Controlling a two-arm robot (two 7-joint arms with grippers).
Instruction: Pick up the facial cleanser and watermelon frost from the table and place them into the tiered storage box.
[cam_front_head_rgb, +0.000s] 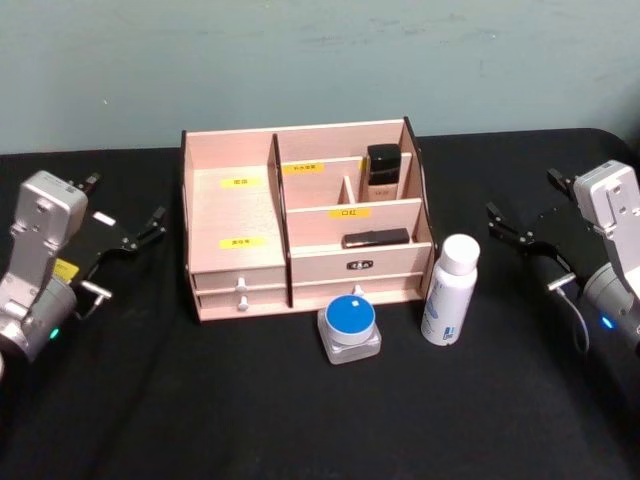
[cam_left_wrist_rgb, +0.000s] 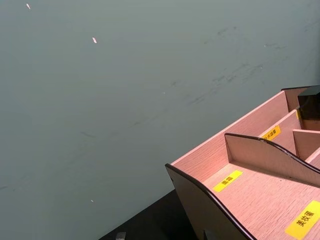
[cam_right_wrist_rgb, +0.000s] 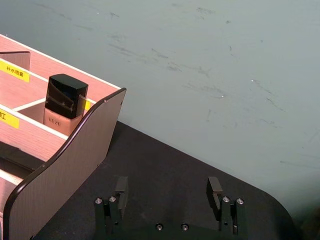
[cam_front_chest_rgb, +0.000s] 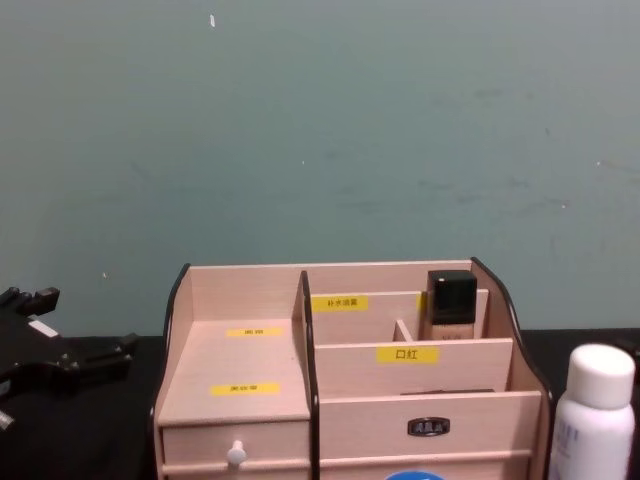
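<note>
Both your arms rested low at the table's (cam_front_head_rgb: 300, 420) outer edges. Your right gripper (cam_front_head_rgb: 508, 228) was spread wide and empty. The white bottle (cam_front_head_rgb: 449, 290) stood just inward of it, with the blue-lidded jar (cam_front_head_rgb: 350, 322) farther inward. Both were in front of the box (cam_front_head_rgb: 235, 215). Your left gripper (cam_front_head_rgb: 140, 232) seemed spread too, holding nothing. The right wrist view showed the parted fingers (cam_right_wrist_rgb: 121, 189), and the head view showed the bottle and jar.

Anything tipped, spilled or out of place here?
Nothing stands out. The facial cleanser and watermelon frost stand upright, capped, by the tiered storage box; left gripper and right gripper hang open at its sides.
</note>
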